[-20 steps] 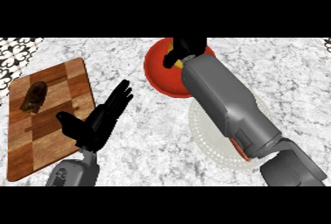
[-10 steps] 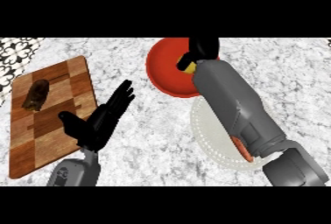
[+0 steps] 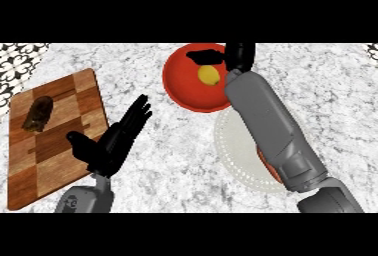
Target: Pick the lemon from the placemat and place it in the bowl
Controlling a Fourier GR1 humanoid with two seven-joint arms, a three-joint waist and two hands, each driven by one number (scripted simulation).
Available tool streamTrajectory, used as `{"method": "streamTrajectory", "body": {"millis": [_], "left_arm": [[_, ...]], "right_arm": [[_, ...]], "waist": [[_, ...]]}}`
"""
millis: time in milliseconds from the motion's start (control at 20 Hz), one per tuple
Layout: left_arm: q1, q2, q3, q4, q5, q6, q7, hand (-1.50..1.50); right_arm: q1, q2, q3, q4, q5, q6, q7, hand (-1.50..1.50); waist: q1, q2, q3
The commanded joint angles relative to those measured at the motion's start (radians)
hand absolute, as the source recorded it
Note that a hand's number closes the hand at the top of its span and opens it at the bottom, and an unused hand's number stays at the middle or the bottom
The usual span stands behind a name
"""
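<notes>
The yellow lemon (image 3: 209, 75) lies inside the red bowl (image 3: 181, 92) at the counter's far middle. My right hand (image 3: 240, 54) hovers over the bowl's far rim, its thumb stretched left above the lemon and its fingers straight. The lemon shows apart from the fingers. The round white placemat (image 3: 236, 150) lies just in front of the bowl, largely covered by my right forearm. My left hand (image 3: 111, 142) rests open at the lower left, fingers pointing up and right.
A wooden cutting board (image 3: 59, 150) lies along the left side with a dark brown lump (image 3: 37, 114) on its far end. Patterned tiles show at the top left corner (image 3: 18, 55). Bare marble counter lies between the board and the placemat.
My right hand has moved toward the bowl's right edge and spread open. The lemon, earlier mostly hidden in the hand, now shows in the bowl. The left hand has stayed put.
</notes>
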Motion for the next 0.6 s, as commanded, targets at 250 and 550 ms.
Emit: {"method": "streamTrajectory", "body": {"millis": [250,550], "left_arm": [[0.043,0.038,0.057,-0.032,0.025,0.004,0.023,0.0],[0.027,0.034,0.083,0.015,0.029,0.011,-0.004,0.0]], "right_arm": [[0.362,0.004,0.21,-0.51,-0.288,0.02,-0.183,-1.5],[0.708,0.004,0.479,-0.89,-0.242,-0.052,-0.188,-1.5]], "waist": [[-0.068,-0.032,-0.002],[-0.108,-0.035,-0.004]]}}
